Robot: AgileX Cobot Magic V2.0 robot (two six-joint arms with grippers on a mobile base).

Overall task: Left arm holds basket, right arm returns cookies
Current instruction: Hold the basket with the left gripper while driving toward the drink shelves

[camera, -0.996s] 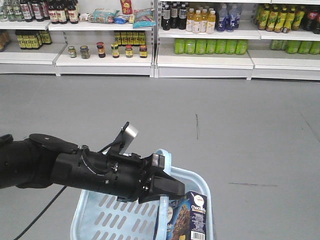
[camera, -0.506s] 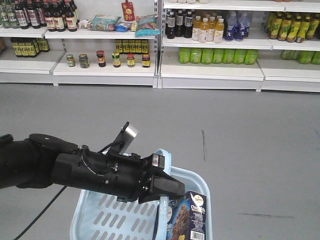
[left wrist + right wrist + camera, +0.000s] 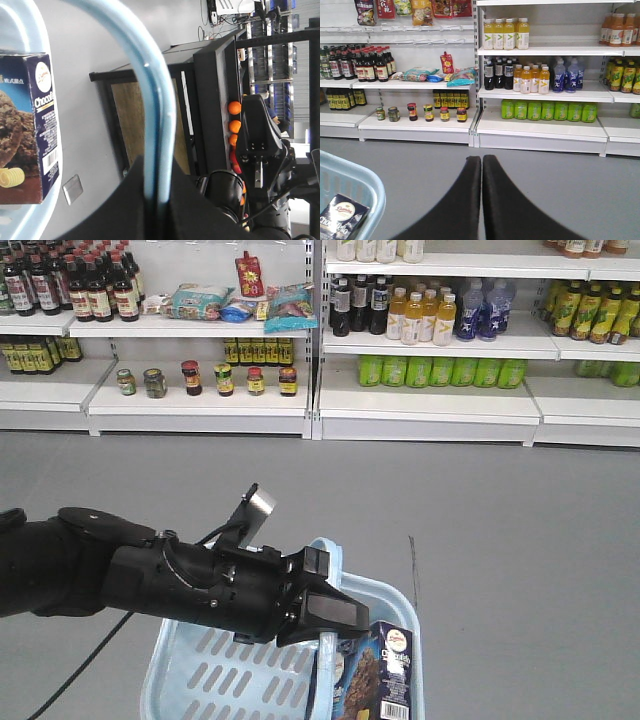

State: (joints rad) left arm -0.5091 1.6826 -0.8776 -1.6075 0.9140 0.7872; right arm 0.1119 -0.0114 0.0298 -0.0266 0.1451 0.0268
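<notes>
White shelves [image 3: 420,405] have neared; jaws of our left arm [image 3: 150,580] clamp the light-blue plastic basket [image 3: 200,675]; right arm [image 3: 481,170], jaws closed empty, next opens for the navy cookie carton [image 3: 380,680].

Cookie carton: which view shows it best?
The left wrist view: the cookie carton fills the left side, close enough to show cookie picture, lettering and barcode, though the frame edge crops it. The front-facing view shows it small, standing in the basket, bottom cut off. The right wrist view catches only its top end.
</notes>
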